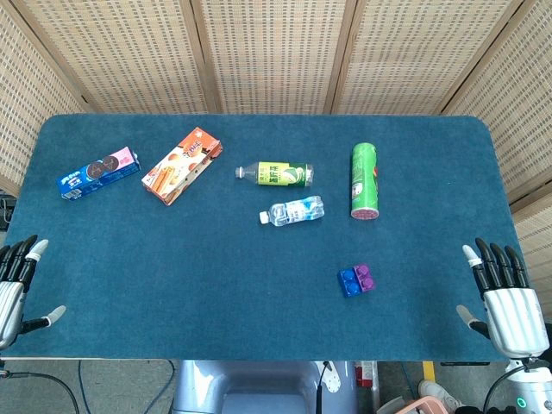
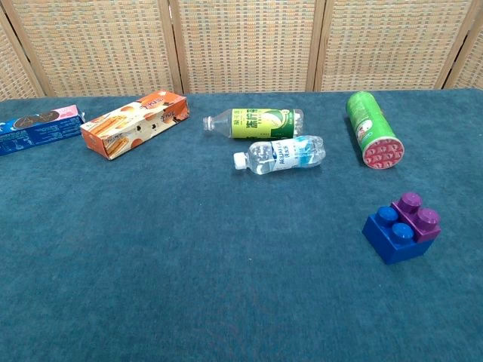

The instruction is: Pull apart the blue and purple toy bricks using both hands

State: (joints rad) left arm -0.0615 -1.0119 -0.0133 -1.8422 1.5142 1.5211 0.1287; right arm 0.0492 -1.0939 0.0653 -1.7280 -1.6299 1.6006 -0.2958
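A blue brick [image 1: 349, 283] and a purple brick [image 1: 365, 277] sit joined side by side on the blue table, right of centre near the front. The chest view shows the blue brick [image 2: 389, 234] in front and the purple brick [image 2: 419, 218] behind it. My left hand [image 1: 15, 285] hovers at the table's front left corner, fingers spread, holding nothing. My right hand [image 1: 502, 295] is at the front right corner, fingers apart and empty, well to the right of the bricks. Neither hand appears in the chest view.
A green can [image 1: 364, 180] lies behind the bricks. Two bottles, one green-labelled [image 1: 275, 174] and one clear [image 1: 293, 211], lie mid-table. An orange box [image 1: 180, 165] and a blue cookie box [image 1: 98, 172] lie at the back left. Wicker screens stand behind the table.
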